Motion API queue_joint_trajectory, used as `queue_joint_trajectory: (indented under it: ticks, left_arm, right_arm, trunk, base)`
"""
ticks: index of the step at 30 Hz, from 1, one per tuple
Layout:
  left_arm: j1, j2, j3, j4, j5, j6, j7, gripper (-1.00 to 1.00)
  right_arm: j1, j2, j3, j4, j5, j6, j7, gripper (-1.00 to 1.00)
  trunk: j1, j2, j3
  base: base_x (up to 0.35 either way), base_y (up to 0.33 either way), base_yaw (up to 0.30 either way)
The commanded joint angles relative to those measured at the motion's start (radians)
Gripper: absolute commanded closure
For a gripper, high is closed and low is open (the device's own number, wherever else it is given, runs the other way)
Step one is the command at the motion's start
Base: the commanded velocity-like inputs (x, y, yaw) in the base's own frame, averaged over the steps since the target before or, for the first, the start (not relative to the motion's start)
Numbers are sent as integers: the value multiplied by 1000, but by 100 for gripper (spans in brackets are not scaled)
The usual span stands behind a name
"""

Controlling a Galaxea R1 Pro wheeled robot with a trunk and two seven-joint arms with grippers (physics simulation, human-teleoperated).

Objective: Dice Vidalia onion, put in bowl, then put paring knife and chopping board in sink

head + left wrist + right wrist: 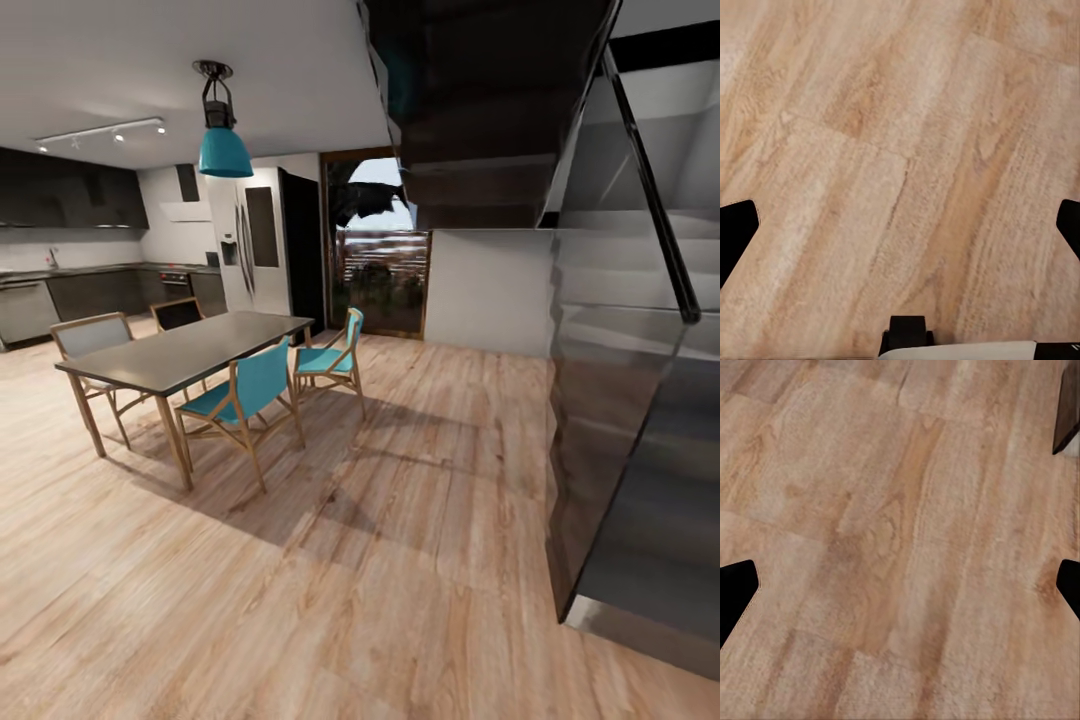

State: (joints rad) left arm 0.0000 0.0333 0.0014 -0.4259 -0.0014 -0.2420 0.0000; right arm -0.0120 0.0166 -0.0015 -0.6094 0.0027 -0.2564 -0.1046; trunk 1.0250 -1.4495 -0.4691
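Observation:
The kitchen (75, 230) lies far off at the left of the head view, with black upper cabinets and a grey countertop (70, 270). At this distance the sink, Vidalia onion, chopping board, paring knife and bowl cannot be made out. In the left wrist view my left gripper (900, 229) is open over bare wood floor (907, 150), its dark fingertips (735, 232) spread wide. My right gripper (900, 589) is open too, with only floor between its fingertips (735, 592).
A dark dining table (190, 350) with teal chairs (245, 390) stands ahead on the left under a teal pendant lamp (222, 140). A glossy dark staircase (620, 420) closes off the right side. A fridge (250, 240) and a glass door (385, 265) stand at the back. Pale wood floor (350, 580) stretches ahead.

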Motion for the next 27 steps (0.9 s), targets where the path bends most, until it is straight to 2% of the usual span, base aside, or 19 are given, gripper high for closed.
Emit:
queue_joint_trajectory:
  ticks: [1,27]
  left_arm:
    - [0,0,0,-1,0,-2,0,-100]
    - [0,0,0,-1,-1,-2,0,-100]
  right_arm:
    - [0,0,0,0,0,-3,-3,-100]
    - [-1,0,0,0,0,-4,-3,-100]
  trunk:
    - [0,0,-1]
    - [0,0,-1]
  base:
    - [0,0,248]
    - [0,0,248]
